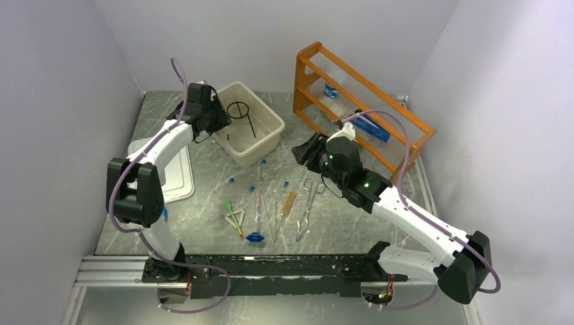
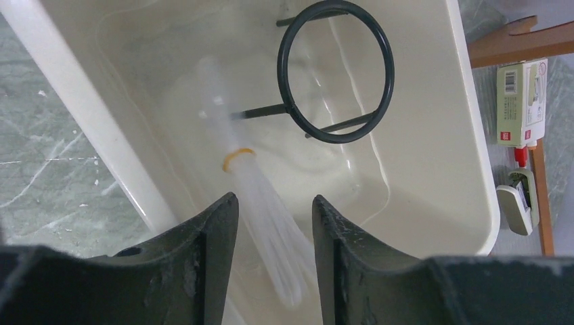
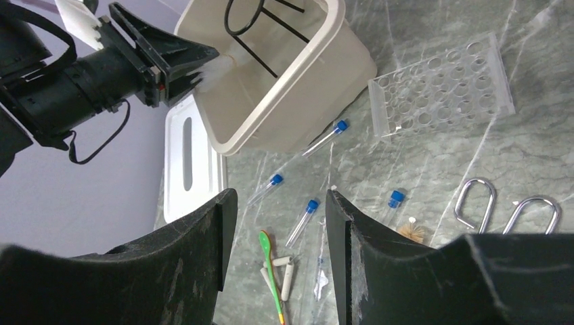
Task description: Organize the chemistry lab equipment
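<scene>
Alt text: Seen from the left wrist, the left gripper [image 2: 275,201] is held over a cream plastic bin [image 2: 433,169]. Its fingers are set a moderate way apart, and a bundle of glass rods [image 2: 254,183] lies between them. The bundle runs forward from the fingertips and down into the bin. Whether the pads are pressed on the bundle cannot be told, since it is blurred and a sliver of space seems to show by one finger. An orange band [image 2: 238,157] is wrapped round the rods just beyond the fingertips. A black wire ring stand [image 2: 336,139] is seen farther ahead inside the bin.

The rods are judged to be light, stiff, smooth and easily broken. Because they are tied, they can be handled as one piece. The best place to hold them is judged to be near the band, where slipping apart is least likely, and a gentle squeeze and a low release are advised.

The right gripper [image 3: 281,203] is about half open with nothing between its fingers. Blue-capped test tubes [image 3: 323,139] and a green spoon [image 3: 269,261] lie on the table below and ahead of its tips. A clear tube rack [image 3: 443,84] lies off to one side.
</scene>
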Robot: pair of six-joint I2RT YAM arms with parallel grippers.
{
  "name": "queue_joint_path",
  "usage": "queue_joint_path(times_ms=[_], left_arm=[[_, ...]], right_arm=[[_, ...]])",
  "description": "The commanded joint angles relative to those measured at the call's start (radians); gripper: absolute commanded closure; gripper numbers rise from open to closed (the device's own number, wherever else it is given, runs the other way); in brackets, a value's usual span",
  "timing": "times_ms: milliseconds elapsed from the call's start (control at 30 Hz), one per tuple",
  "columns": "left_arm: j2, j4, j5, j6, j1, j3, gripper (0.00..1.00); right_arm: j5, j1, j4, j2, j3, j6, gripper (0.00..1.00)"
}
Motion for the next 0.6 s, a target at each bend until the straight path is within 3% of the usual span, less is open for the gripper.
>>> queue_joint_path(times_ms=[0,233,367,567], left_arm=[[-0.003,-0.043,-0.048,0.008,0.004,0.047,0.49],[-0.058,-0.061,0.003,0.056,0.004,0.071,0.42],[-0.146,-0.038,0.083,0.125,0.004,0.036,0.37],[-0.306,-0.021,0.16,0.198,0.004,-0.04,0.18]], right_arm=[[0.01,-0.008,-0.002,0.005,-0.019,-0.017,0.46],[-0.007,-0.01,-0.045,0.048,0.008,-0.082,0.44],[-0.009,-0.009,-0.135,0.087,0.02,-0.117,0.39],[0.087,-0.011,-0.324,0.161,0.023,-0.079,0.36]])
